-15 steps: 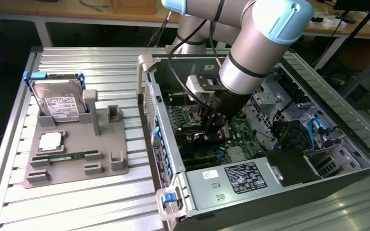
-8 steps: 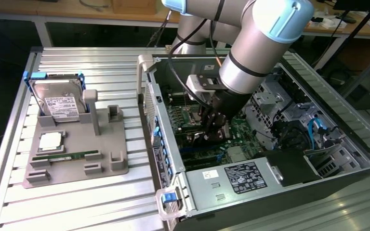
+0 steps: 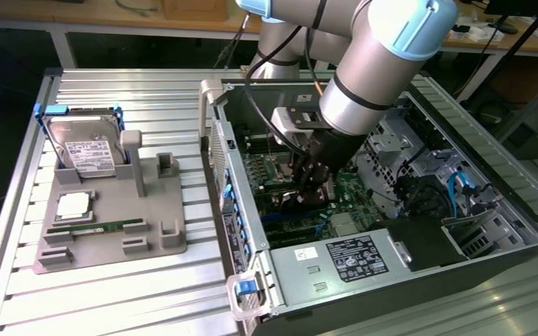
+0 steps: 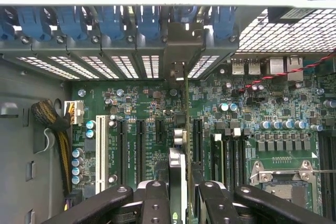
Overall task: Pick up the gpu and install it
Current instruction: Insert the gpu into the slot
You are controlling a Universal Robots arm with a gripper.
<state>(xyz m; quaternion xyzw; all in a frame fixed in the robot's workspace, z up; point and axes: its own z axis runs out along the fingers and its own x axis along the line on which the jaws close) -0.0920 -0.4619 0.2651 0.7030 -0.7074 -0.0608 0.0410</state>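
From where I stand, the slatted metal table (image 3: pixel 110 294) carries an open computer case (image 3: pixel 493 273) lying on its side, and the arm (image 3: pixel 381 63) reaches down into the middle of it. A grey tray (image 3: pixel 110 245) sits towards the table's edge on the exterior view's left, well apart from the case, with a hard drive (image 3: pixel 87 150) propped upright at its far end. Inside the case the gripper (image 3: pixel 311 175) hangs low over the green motherboard (image 4: pixel 294 103), near the case's rear wall. The gpu (image 4: pixel 177 182) is in the gripper, not on the tray. It stands on edge, and the two black fingers (image 4: pixel 155 203) are closed against its flat faces, one on each side. Its long axis runs straight away from the fingers towards the rear wall, parallel to the row of expansion slots (image 4: pixel 140 145) on the board. Its silver bracket (image 4: pixel 181 45) sits at that wall, among the slot openings under the blue clips. So the card lies directly below and ahead of the fingers, in line with a slot. I can't tell whether its bottom edge has gone into the slot or only rests above it.
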